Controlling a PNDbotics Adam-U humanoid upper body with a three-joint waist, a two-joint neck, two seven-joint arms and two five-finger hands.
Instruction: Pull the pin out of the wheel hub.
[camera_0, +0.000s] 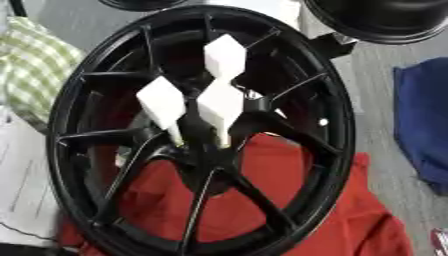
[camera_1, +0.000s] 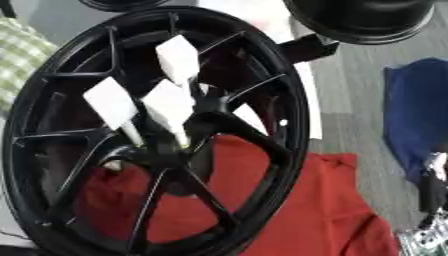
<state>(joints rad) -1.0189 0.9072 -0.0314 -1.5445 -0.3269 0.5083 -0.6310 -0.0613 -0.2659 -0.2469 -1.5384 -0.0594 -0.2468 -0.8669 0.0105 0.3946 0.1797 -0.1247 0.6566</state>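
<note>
Here, black wheel hub (camera_0: 201, 135) on red cloth (camera_0: 262, 210), three white pins (camera_0: 219, 102) in it, right robot hand (camera_1: 433, 187) state unclear.

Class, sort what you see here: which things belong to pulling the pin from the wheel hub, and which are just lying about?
Belongs to the job:
black wheel
its hub
three white-headed pins standing at the hub

Just lying about:
red cloth under the wheel
blue cloth
green checked cloth
papers
</note>
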